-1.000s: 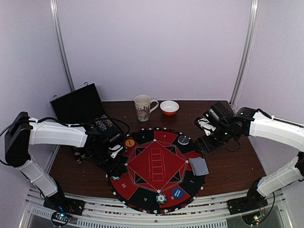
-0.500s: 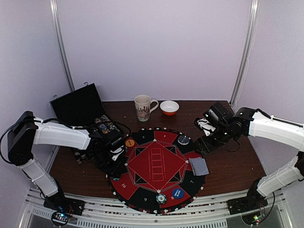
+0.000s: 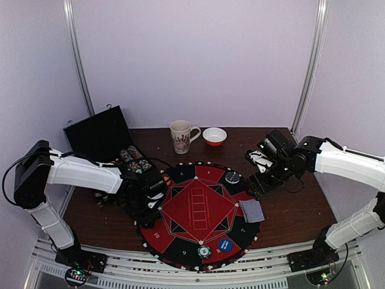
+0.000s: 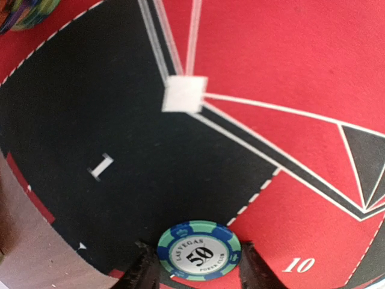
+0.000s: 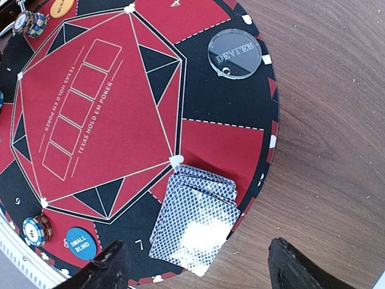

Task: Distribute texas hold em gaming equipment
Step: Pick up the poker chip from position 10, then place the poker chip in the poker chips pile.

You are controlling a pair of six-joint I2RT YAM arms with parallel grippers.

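Observation:
A blue-and-green striped poker chip (image 4: 199, 251) marked 50 lies flat on the black "1" sector of the round felt mat (image 4: 283, 72). My left gripper (image 4: 198, 270) is down over it with a finger against each edge, at the mat's left rim (image 3: 146, 209). My right gripper (image 5: 195, 265) hangs open above the stack of grey-blue playing cards (image 5: 194, 220) on the mat's right rim (image 3: 251, 211). Also on the mat are a dark dealer disc (image 5: 234, 53), a blue small-blind disc (image 5: 80, 243), an orange disc (image 5: 62, 7) and striped chips (image 5: 37, 229).
An open black case (image 3: 99, 135) holding more chips (image 3: 133, 158) stands at the back left. A mug (image 3: 182, 135) and a small orange-rimmed bowl (image 3: 215, 136) sit behind the mat. Another chip stack (image 4: 24, 12) shows near the mat's upper left.
My left arm has moved slightly right at the mat's left edge, and its jaws have narrowed onto the chip. The right arm has stayed still.

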